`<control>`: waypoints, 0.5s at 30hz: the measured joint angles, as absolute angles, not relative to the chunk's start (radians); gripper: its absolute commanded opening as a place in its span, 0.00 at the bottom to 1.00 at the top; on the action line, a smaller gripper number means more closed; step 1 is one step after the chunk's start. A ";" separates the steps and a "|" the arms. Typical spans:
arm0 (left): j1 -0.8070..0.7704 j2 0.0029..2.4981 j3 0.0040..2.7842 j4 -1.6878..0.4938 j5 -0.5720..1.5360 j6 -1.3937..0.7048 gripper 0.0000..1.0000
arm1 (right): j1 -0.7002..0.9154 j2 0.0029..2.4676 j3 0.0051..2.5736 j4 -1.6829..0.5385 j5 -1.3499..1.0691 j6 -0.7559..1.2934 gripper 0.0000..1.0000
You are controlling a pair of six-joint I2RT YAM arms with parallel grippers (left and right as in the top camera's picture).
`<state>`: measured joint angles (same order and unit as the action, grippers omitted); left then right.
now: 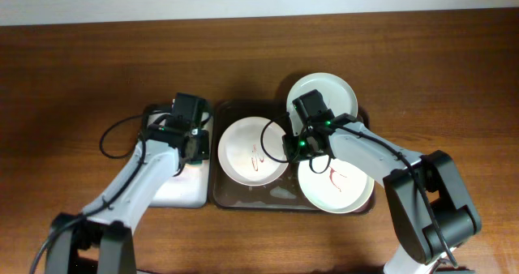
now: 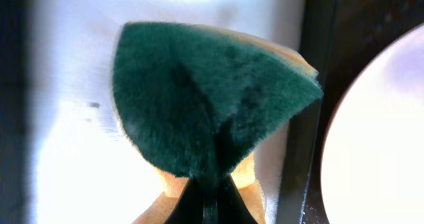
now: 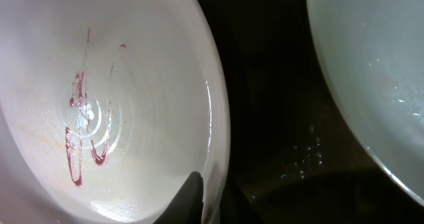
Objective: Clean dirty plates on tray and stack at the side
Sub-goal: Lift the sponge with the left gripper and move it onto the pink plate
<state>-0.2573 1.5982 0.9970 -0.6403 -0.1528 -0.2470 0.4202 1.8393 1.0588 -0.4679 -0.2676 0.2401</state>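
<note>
Three white plates lie on the dark brown tray (image 1: pixel 220 194). The left plate (image 1: pixel 243 148) and the front right plate (image 1: pixel 345 194) carry red scribbles. The back right plate (image 1: pixel 324 92) looks unmarked. My right gripper (image 1: pixel 290 148) is shut on the right rim of the left plate, and the right wrist view shows a finger (image 3: pixel 197 199) on the rim of this scribbled plate (image 3: pixel 119 85). My left gripper (image 1: pixel 190 142) is shut on a green and yellow sponge (image 2: pixel 205 98), pinched at its lower end (image 2: pixel 212 201), above the small white-lined tray.
The small black-rimmed white tray (image 1: pixel 174 194) sits left of the dark tray and also shows in the left wrist view (image 2: pixel 66 151). Wet dark tray floor (image 3: pixel 271 118) separates the held plate from a pale greenish plate (image 3: pixel 377 65). Brown table (image 1: pixel 81 63) surrounds both trays.
</note>
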 measured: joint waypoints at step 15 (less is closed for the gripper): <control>-0.198 1.621 1.206 -0.767 0.263 -0.076 0.00 | 0.420 1.839 1.059 -0.470 -0.268 0.241 0.11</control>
